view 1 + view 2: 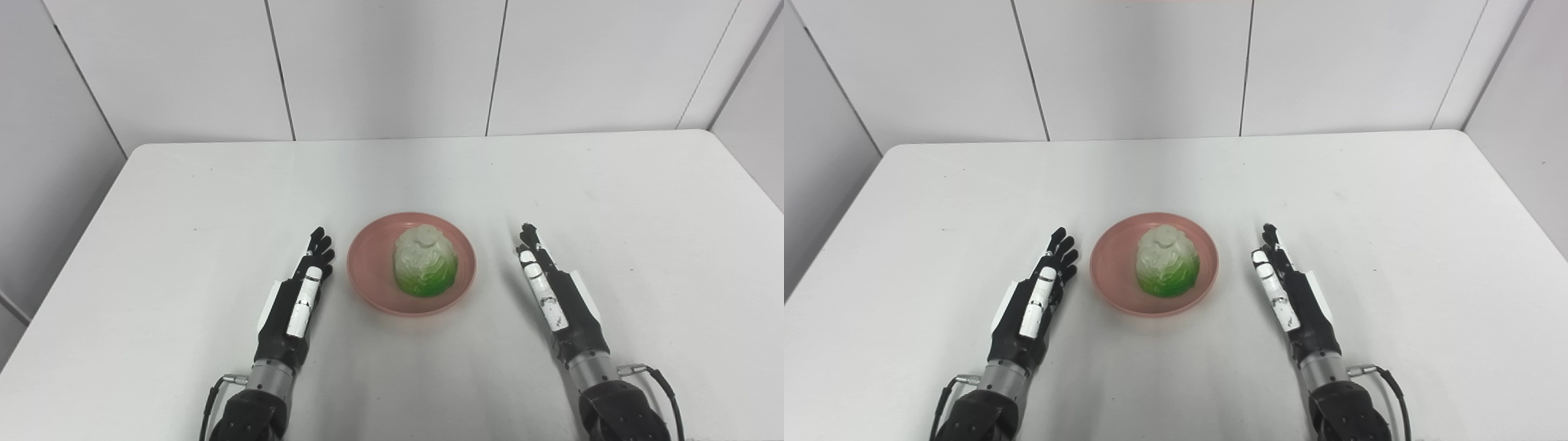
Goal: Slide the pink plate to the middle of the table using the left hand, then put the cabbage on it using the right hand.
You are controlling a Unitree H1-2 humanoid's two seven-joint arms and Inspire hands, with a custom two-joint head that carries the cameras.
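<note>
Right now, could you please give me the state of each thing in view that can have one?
pink plate: flat on the table, mid-table, between the two hands.
cabbage: sitting on the plate, touched by neither hand.
left hand: open, fingers extended, holding nothing, beside the plate and apart from it.
right hand: open, fingers extended, holding nothing, farther from the plate.
</note>
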